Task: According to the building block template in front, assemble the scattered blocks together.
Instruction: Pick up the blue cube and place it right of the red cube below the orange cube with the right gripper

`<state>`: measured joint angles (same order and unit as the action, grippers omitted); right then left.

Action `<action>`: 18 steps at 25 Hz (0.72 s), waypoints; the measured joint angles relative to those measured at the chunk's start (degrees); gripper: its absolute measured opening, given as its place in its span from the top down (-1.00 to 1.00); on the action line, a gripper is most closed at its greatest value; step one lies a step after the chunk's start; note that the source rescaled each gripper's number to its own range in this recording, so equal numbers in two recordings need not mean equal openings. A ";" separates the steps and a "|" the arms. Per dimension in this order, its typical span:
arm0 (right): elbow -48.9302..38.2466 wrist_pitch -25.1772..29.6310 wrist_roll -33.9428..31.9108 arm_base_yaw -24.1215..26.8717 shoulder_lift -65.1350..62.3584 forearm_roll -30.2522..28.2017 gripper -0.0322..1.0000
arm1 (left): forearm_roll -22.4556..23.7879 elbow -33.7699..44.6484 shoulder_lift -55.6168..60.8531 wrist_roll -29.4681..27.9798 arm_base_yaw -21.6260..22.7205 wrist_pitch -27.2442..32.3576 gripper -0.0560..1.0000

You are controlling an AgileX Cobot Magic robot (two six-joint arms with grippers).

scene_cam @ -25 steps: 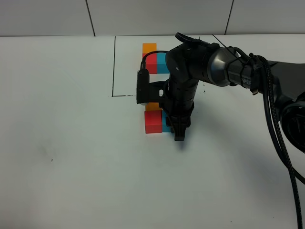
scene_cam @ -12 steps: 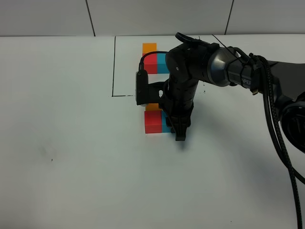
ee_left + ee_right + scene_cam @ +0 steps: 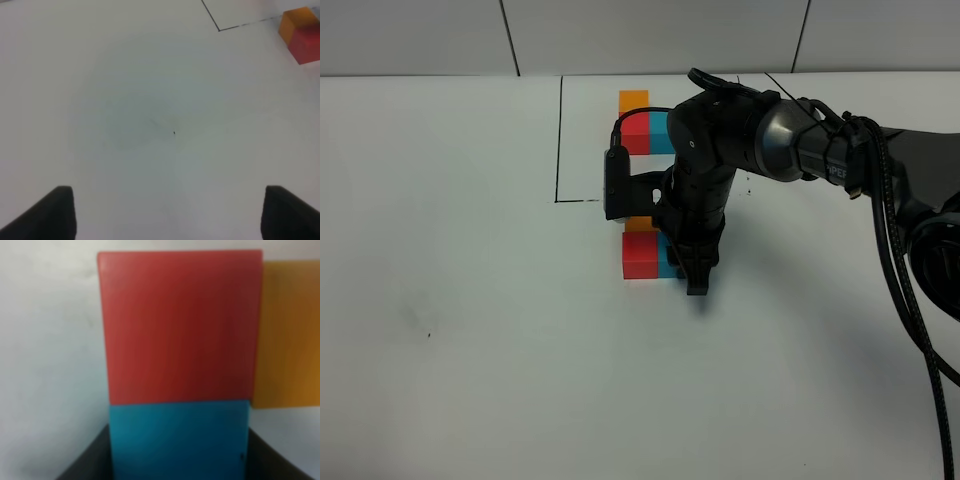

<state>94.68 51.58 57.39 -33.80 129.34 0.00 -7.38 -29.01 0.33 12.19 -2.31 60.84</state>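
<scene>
From the high camera, the scattered blocks sit pushed together on the white bench (image 3: 470, 350) near the middle: a red cube (image 3: 641, 256) in front, an orange cube (image 3: 641, 224) peeping out behind it at its 12 o'clock, and a light blue cube (image 3: 667, 256) touching the red one at its 3 o'clock, half hidden by the arm. The right hand (image 3: 697, 283) points straight down onto the bench right beside the blue cube, at its 3 o'clock side, its fingers pressed together; whether it touches the cube I cannot tell. Farther back, at 12 o'clock from the loose cubes, the building block template (image 3: 642, 125) lies inside a thin black drawn frame (image 3: 560, 140): orange at the back, red in front of it, blue to red's right. The dark right arm (image 3: 790, 135) crosses over part of the frame and hides the template's blue end partly.

The left wrist view shows the left hand (image 3: 167, 212) hanging over bare bench, its two dark fingertips (image 3: 57, 212) spread wide apart and holding nothing. The orange and red cubes show far off at about 1 o'clock, next to a corner of the drawn frame.

The right wrist view is very close and blurred: the blue cube fills the space by the dark fingers (image 3: 85, 460), with red flush against it and orange against red's side.
</scene>
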 joint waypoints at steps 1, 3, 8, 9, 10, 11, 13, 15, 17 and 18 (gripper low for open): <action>0.00 0.00 0.00 0.00 0.00 0.00 0.92 | 0.00 0.00 0.00 0.00 0.00 0.00 -0.77; 0.00 0.00 0.00 0.00 0.00 0.00 0.92 | 0.00 0.00 0.00 0.00 0.00 0.00 -0.77; 0.00 -0.47 -0.04 0.00 0.20 0.00 0.81 | 0.00 0.00 0.00 0.00 0.00 0.00 -0.77; -0.06 -0.84 -0.06 0.00 0.41 0.00 0.71 | 0.00 0.00 0.00 0.00 0.00 0.00 -0.77; -0.06 -0.75 -0.06 -0.05 0.85 0.00 0.54 | 0.00 0.00 0.00 0.00 0.00 0.00 -0.77; -0.06 -0.83 -0.06 -0.05 0.86 0.00 0.40 | 0.00 0.00 0.00 0.00 0.00 0.00 -0.77; -0.06 -0.33 -0.06 -0.05 0.86 0.00 0.09 | 0.00 0.00 0.00 0.00 0.00 0.00 -0.77; -0.06 0.49 -0.45 -0.05 0.75 0.00 -0.21 | 0.00 0.00 0.00 0.00 0.00 0.00 -0.77; -0.11 0.81 -1.69 -0.05 -0.17 -0.78 -0.40 | 0.00 0.00 0.00 0.00 0.00 0.00 -0.77; -0.11 1.07 -2.27 -0.05 -0.78 -1.32 -0.44 | 0.00 0.00 0.00 0.00 0.00 0.00 -0.77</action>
<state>94.56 52.65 55.12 -33.85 128.56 -1.32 -7.38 -29.01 0.33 12.19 -2.31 60.84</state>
